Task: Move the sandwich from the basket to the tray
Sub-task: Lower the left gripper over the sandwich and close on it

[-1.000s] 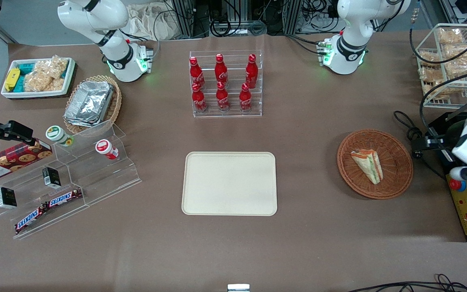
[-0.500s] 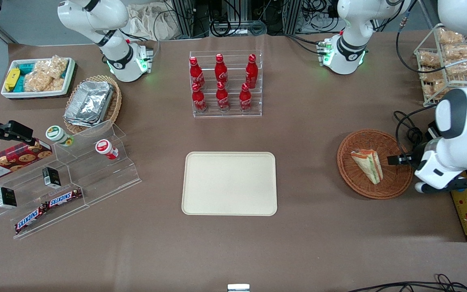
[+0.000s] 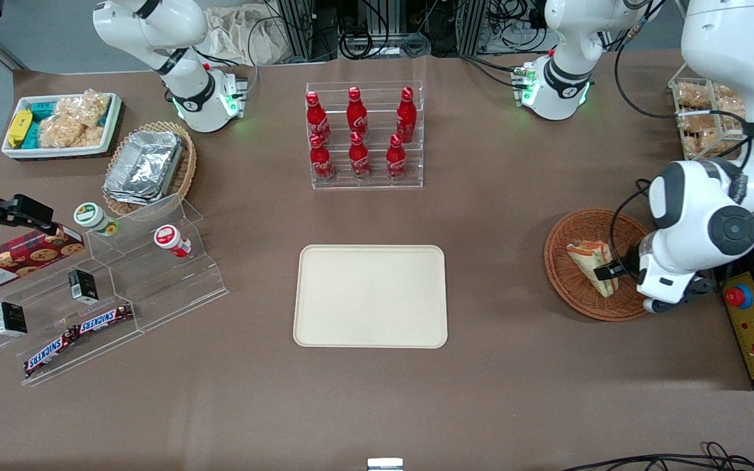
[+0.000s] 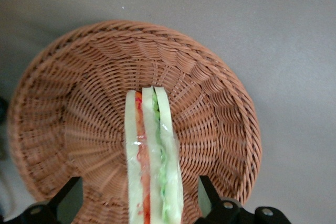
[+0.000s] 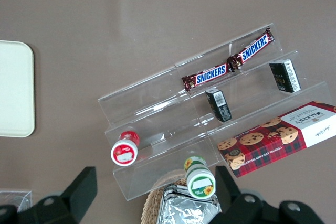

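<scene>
I am holding my pincer [image 4: 139, 203] spread wide over the basket [image 4: 210, 93], one finger [image 4: 65, 195] on each side of the sandwich [image 4: 152, 156], neither touching it. The sandwich is lying in the middle of the basket, its layered edge facing up at me, orange and green stripes running along between my fingers. In the front view my pincer [image 3: 612, 269] is hovering at the end of the sandwich [image 3: 592, 261] nearer the working arm's end of the surface.

The step in hand, as I judge it, is the grasp. To do it well I am thinking of dropping straight down so the fingers are flanking the flat bread faces, stopping short of the wicker floor, then pressing gently: the bread is soft and the clear wrap looks slippery, so too hard a pinch could crush it and too light a one could let it slide. The tray [image 3: 370, 296] is waiting well apart, toward the middle of the surface.
</scene>
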Robot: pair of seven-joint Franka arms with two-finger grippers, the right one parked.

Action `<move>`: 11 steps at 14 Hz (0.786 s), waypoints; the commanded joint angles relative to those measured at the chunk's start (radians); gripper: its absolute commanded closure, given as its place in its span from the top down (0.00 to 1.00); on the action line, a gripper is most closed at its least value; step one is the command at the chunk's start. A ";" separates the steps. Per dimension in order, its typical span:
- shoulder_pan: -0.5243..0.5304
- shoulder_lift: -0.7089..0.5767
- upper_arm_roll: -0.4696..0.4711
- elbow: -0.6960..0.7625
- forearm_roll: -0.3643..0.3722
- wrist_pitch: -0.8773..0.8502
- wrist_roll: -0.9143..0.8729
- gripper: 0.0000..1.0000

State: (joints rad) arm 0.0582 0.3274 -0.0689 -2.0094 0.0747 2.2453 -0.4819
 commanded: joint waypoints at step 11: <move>-0.009 -0.007 -0.009 -0.088 -0.004 0.093 -0.060 0.06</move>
State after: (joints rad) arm 0.0563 0.3498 -0.0740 -2.0904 0.0745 2.3588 -0.5295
